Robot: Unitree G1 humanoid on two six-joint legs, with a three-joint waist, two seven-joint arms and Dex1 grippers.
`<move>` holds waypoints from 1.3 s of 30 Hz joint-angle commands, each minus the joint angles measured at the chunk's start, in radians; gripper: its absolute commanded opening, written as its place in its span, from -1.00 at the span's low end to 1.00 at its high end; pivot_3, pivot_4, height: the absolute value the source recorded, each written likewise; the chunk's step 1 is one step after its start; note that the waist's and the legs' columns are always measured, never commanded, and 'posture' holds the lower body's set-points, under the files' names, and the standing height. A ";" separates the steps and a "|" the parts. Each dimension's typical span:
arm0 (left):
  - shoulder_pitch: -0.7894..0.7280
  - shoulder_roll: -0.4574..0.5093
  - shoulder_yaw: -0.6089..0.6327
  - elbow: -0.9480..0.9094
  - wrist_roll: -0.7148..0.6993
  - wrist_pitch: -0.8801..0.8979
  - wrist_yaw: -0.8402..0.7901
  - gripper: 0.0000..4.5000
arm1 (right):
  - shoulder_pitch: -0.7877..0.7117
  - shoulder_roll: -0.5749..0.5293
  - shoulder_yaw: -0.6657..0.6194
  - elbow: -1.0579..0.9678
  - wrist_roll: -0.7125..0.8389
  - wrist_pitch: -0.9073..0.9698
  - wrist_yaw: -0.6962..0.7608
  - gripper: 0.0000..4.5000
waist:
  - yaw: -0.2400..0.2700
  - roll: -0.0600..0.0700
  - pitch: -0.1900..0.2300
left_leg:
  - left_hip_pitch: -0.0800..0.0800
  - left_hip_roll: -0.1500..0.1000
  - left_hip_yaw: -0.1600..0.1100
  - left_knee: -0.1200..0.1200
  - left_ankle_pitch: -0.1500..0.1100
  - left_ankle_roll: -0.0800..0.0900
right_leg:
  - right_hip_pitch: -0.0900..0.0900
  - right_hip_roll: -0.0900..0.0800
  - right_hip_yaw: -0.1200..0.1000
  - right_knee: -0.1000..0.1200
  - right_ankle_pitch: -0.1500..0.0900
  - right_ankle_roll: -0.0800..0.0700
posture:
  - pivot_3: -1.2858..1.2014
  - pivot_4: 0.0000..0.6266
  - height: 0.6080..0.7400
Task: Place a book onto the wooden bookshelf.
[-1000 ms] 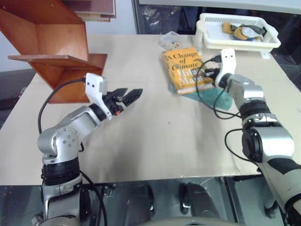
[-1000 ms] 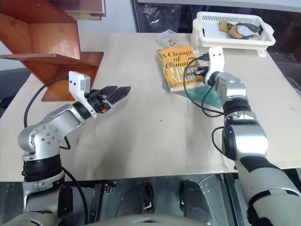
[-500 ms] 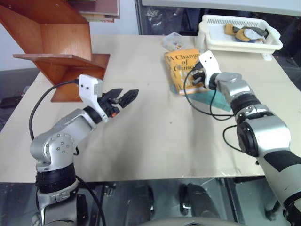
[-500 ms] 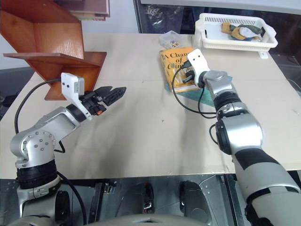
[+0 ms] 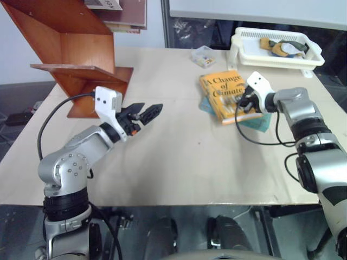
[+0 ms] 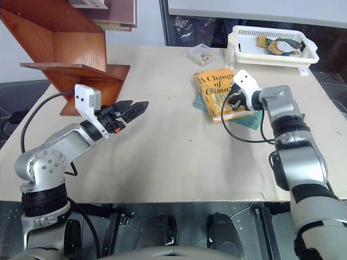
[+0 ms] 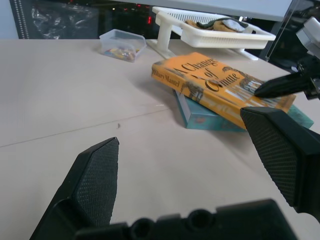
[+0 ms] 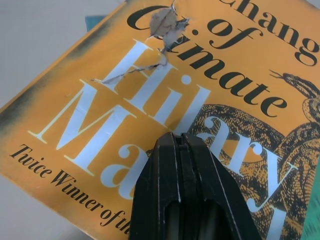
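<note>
Right wrist view looks straight down two black fingers pressed flat together, with nothing between them, poised just over the orange cover of the book [image 8: 165,90] near the white "Hilary Mantel" lettering. That is the change worth noting: a second ago the right tool [image 5: 242,103] sat at the book's near right corner, half a second ago it had swung in over the cover, and now it has drawn back toward the right edge of the book and tipped downward, its fingers closed the whole time. Whether the tips actually touch the cover I cannot tell.

The book itself lies flat on the table [image 5: 179,162], resting on top of a thin teal book [image 7: 200,119] whose corner pokes out beneath it. It is well apart from the wooden bookshelf [image 5: 70,54], which stands at the far left corner of the table. A white basket tray [image 5: 274,54] and a small clear box [image 5: 203,56] sit beyond the book.

The left tool [image 5: 145,113] hovers above the bare middle of the table, its fingers spread wide and empty, pointing roughly toward the book; it has hardly shifted over the last second.

My reading is that the right tool is nudging or steadying the book rather than picking it up, since closed fingers cannot take hold of it. The open left tool looks like the one readied for the grasp. The book has not been lifted, so the carry to the shelf is all still ahead.
</note>
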 commanded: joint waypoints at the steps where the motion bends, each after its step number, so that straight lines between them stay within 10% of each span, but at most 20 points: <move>1: -0.052 -0.026 -0.035 0.039 -0.009 0.011 -0.008 1.00 | 0.128 -0.005 -0.048 -0.240 0.088 0.146 0.020 -0.97 | 0.000 0.001 0.001 | 0.000 0.000 0.000 0.000 0.000 0.000 | 0.000 0.000 0.000 0.000 0.000 0.000 | 0.03 -0.52 1.00; 10: -0.274 -0.229 -0.093 0.446 0.003 0.082 0.014 1.00 | 0.617 0.061 -0.205 -1.349 0.224 0.476 -0.259 0.51 | 0.006 0.011 0.008 | -0.014 -0.001 -0.001 -0.001 0.002 -0.002 | -0.013 0.001 0.000 0.001 0.000 0.005 | 0.03 -0.52 1.00; 15: -0.422 -0.314 -0.031 0.774 0.015 0.050 0.008 1.00 | 0.796 0.101 -0.154 -1.675 0.206 0.619 -0.413 0.51 | -0.001 0.010 0.010 | -0.018 -0.002 -0.001 0.000 0.002 -0.001 | -0.018 0.001 0.000 0.001 -0.003 0.009 | 0.03 -0.52 1.00; 18: -0.563 -0.352 0.032 1.066 0.032 -0.035 -0.009 1.00 | 0.907 0.156 -0.105 -1.849 0.189 0.709 -0.530 0.97 | 0.005 0.009 0.011 | -0.020 -0.002 -0.005 0.001 0.000 0.002 | -0.018 0.001 -0.004 0.001 -0.004 0.009 | 0.03 -0.52 1.00; 26: -0.767 -0.396 0.056 1.452 0.154 -0.168 -0.186 1.00 | 1.019 0.159 -0.019 -1.879 0.139 0.661 -0.703 0.97 | 0.002 0.007 0.012 | -0.022 -0.005 -0.008 0.000 0.000 0.002 | -0.017 -0.001 -0.005 -0.001 -0.005 0.010 | 0.03 -0.52 1.00; 39: -0.854 -0.476 0.110 1.589 0.280 -0.293 -0.250 1.00 | 1.178 0.176 0.028 -1.879 0.184 0.364 -0.828 0.97 | -0.001 0.006 0.013 | -0.021 -0.005 -0.010 0.000 0.000 0.003 | -0.017 -0.001 -0.006 0.000 -0.006 0.010 | 0.03 -0.52 1.00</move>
